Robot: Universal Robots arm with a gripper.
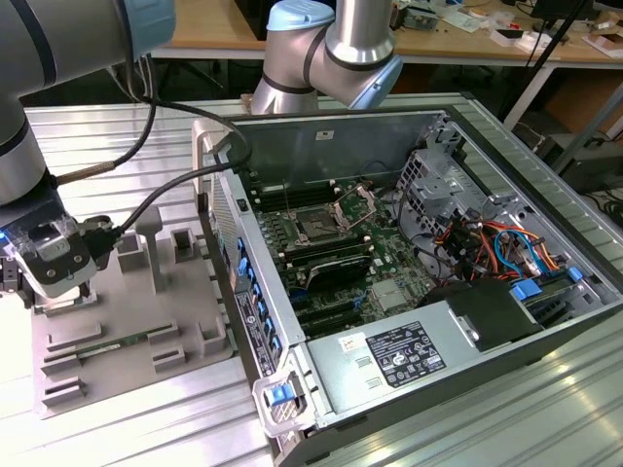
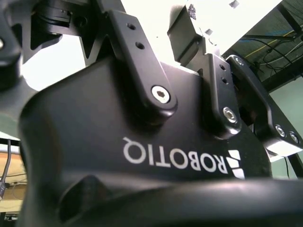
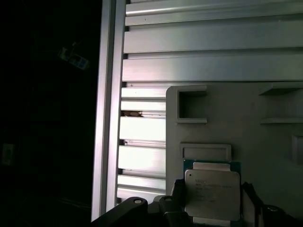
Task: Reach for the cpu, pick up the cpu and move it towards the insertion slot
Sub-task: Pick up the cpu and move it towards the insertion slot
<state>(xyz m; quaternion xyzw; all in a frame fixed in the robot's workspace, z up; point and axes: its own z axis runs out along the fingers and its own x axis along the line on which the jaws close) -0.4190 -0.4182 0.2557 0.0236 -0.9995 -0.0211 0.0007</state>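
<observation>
The cpu (image 3: 212, 191), a flat square chip with a silvery top and a thin green rim, shows in the first wrist view over a recess of the grey plastic tray (image 3: 265, 142). My gripper (image 3: 212, 201) is shut on it, one black finger (image 3: 178, 194) against each side. In the exterior view my gripper (image 1: 49, 277) hangs low over the tray (image 1: 127, 321) at the exterior view's left. The insertion slot (image 1: 316, 226), a dark square socket with its shiny bracket raised, sits on the motherboard inside the open computer case, well off towards the exterior view's right.
The case's upright side wall (image 1: 238, 243) stands between tray and motherboard. Inside are black memory slots (image 1: 331, 263), a grey heatsink (image 1: 394, 295), coloured cables (image 1: 496, 248) and a power supply (image 1: 399, 355). Cables trail from my wrist. The slatted aluminium table (image 3: 213, 56) drops off beside the tray.
</observation>
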